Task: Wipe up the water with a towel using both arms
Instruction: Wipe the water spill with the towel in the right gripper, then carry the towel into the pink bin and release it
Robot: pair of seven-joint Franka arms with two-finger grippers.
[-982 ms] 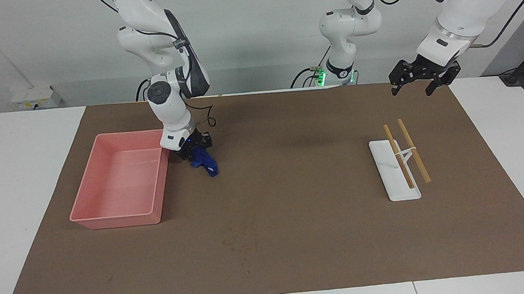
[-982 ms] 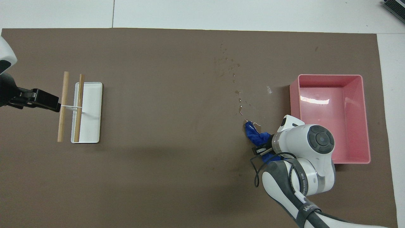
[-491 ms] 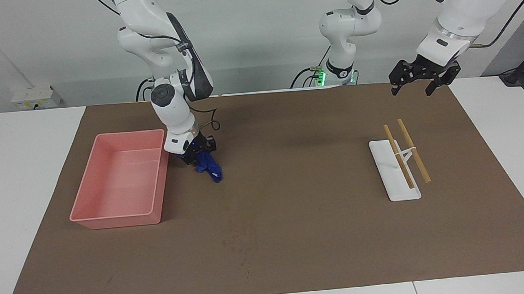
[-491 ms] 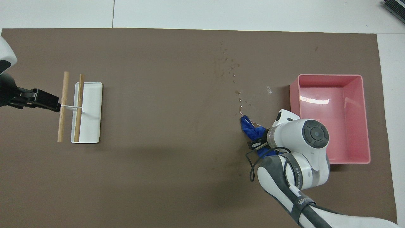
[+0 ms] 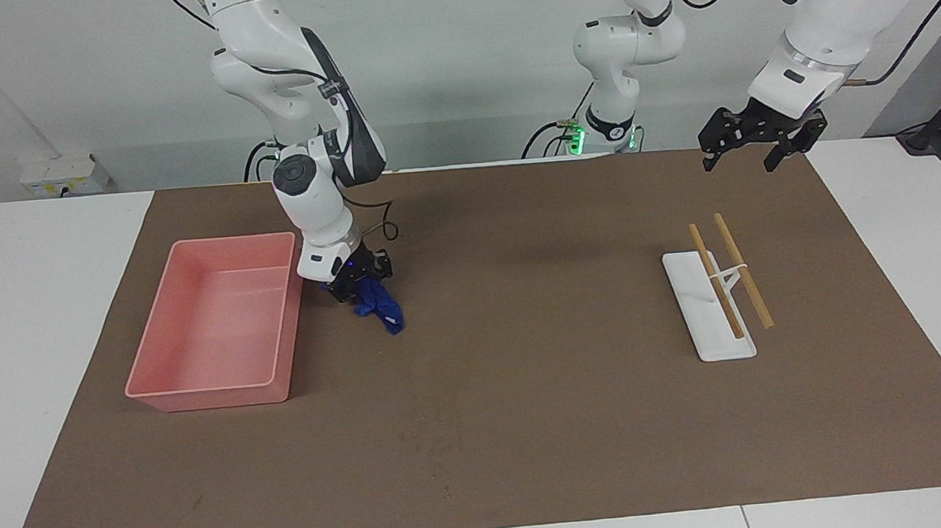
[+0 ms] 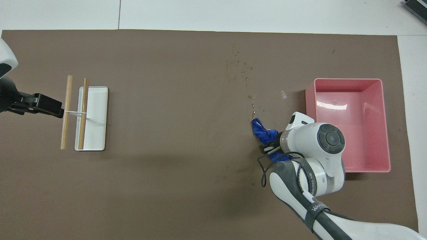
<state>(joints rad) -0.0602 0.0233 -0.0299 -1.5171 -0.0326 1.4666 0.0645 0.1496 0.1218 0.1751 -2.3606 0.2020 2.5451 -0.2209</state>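
- The arms [image 5: 307, 176] are glossy white jointed shells with dark grey panels.
- Black cables loop along them.
- Round grey joint caps show.
- Black two-finger grippers.
- One grey panel carries white lettering.

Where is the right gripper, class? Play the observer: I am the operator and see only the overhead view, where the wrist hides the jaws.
Observer: In the facing view the right gripper is low beside the tray, jaws shut on the towel. The towel's free end seems to lie on the mat.
Operator: Does the left gripper touch the rack? From above it seems to.
Observer: No. The left gripper hangs high above the mat, clear of the rack, jaws open.
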